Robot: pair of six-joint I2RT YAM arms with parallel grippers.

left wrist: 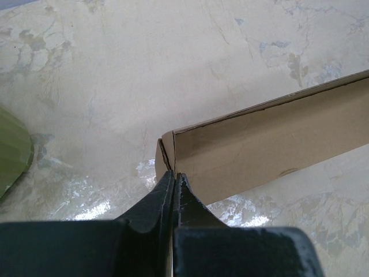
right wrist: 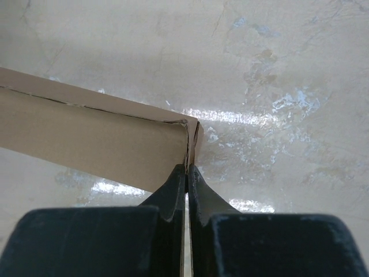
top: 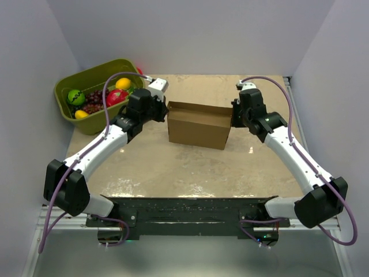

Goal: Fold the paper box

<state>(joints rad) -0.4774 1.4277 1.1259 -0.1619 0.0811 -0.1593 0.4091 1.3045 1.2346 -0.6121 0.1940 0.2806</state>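
Note:
The paper box [top: 198, 128] is brown corrugated cardboard, standing mid-table with its walls up and its top open. My left gripper [top: 163, 109] is shut on the box's left end wall; in the left wrist view my left gripper [left wrist: 173, 176] pinches the doubled cardboard edge of the box [left wrist: 271, 153]. My right gripper [top: 234, 113] is shut on the right end wall; in the right wrist view my right gripper [right wrist: 187, 169] clamps the corner edge of the box [right wrist: 98, 144].
An olive-green bin [top: 75, 118] with toy fruit stands at the far left, close behind the left arm; its edge shows in the left wrist view [left wrist: 11, 153]. The beige marbled tabletop [top: 190, 173] spreads in front of the box. White walls enclose the table.

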